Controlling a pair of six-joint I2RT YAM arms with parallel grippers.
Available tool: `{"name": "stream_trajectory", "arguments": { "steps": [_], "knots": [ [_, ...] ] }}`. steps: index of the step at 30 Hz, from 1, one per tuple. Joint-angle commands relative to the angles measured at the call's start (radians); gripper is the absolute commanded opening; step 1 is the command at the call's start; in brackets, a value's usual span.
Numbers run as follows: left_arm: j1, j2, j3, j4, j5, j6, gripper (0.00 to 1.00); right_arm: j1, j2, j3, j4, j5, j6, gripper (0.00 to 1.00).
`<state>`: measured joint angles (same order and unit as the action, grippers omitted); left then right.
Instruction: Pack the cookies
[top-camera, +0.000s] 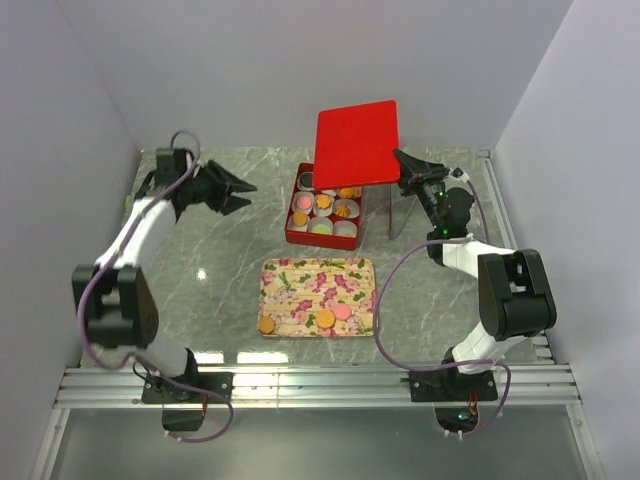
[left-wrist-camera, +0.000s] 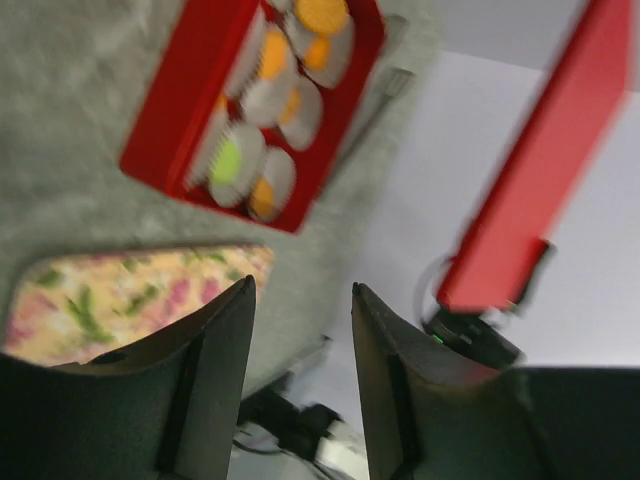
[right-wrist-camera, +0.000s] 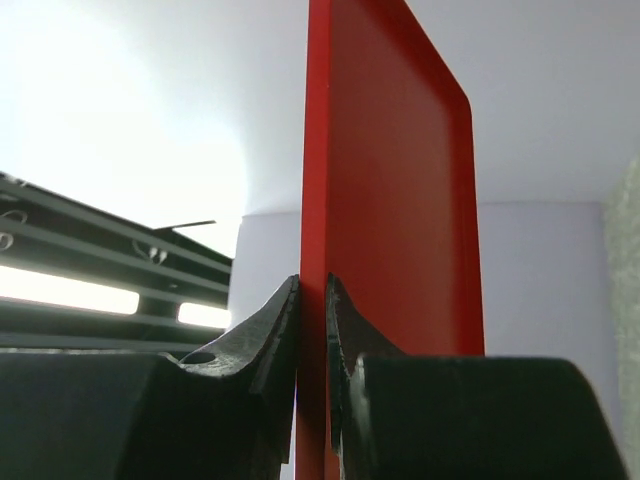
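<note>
A red box (top-camera: 292, 228) at the table's middle back holds white paper cups with cookies (top-camera: 324, 203) in them; it also shows in the left wrist view (left-wrist-camera: 180, 110). Three more cookies (top-camera: 326, 318) lie on a floral tray (top-camera: 300, 285) in front of it. My right gripper (top-camera: 402, 160) is shut on the edge of the red lid (top-camera: 356, 142) and holds it in the air above the box's back right; the lid also shows in the right wrist view (right-wrist-camera: 390, 200). My left gripper (top-camera: 245, 190) is open and empty, raised left of the box.
White walls close in the marble table on three sides. A metal rail (top-camera: 320, 385) runs along the near edge. Metal tongs lie right of the box.
</note>
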<state>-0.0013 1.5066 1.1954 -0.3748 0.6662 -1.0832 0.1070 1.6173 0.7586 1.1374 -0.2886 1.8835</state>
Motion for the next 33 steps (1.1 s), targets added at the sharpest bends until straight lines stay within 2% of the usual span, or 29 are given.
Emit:
{"name": "stream_trajectory", "arguments": {
  "steps": [1, 5, 7, 11, 14, 21, 24, 25, 28, 29, 33],
  "knots": [
    [-0.069, 0.186, 0.231, -0.203, -0.167, 0.227, 0.48, -0.023, -0.083, -0.007, 0.104, 0.003, 0.019, 0.00],
    [-0.149, 0.395, 0.513, -0.323, -0.278, 0.322, 0.48, -0.056, -0.129, 0.005, 0.032, -0.092, -0.018, 0.00],
    [-0.176, 0.466, 0.593, -0.345, -0.332, 0.354, 0.49, -0.070, -0.145, 0.013, 0.018, -0.151, -0.021, 0.00],
    [-0.255, 0.673, 0.847, -0.455, -0.430, 0.401, 0.49, -0.102, -0.189, -0.025, 0.038, -0.172, 0.006, 0.00],
    [-0.287, 0.768, 0.944, -0.493, -0.471, 0.419, 0.49, -0.141, -0.203, -0.042, 0.073, -0.175, 0.040, 0.00],
    [-0.328, 0.882, 1.007, -0.538, -0.600, 0.451, 0.47, -0.171, -0.263, -0.042, 0.044, -0.205, 0.037, 0.00],
    [-0.338, 0.900, 1.012, -0.546, -0.634, 0.459, 0.38, -0.181, -0.278, -0.050, 0.030, -0.213, 0.032, 0.00],
    [-0.338, 0.905, 1.014, -0.552, -0.642, 0.457, 0.30, -0.182, -0.283, -0.056, 0.027, -0.215, 0.031, 0.00],
    [-0.339, 0.888, 1.000, -0.573, -0.663, 0.444, 0.19, -0.184, -0.290, -0.065, 0.022, -0.216, 0.025, 0.00],
    [-0.339, 0.877, 0.974, -0.578, -0.698, 0.439, 0.13, -0.184, -0.292, -0.065, 0.018, -0.219, 0.017, 0.00],
    [-0.336, 0.796, 0.850, -0.563, -0.764, 0.401, 0.03, -0.178, -0.306, -0.070, -0.002, -0.238, -0.003, 0.00]
  ]
}}
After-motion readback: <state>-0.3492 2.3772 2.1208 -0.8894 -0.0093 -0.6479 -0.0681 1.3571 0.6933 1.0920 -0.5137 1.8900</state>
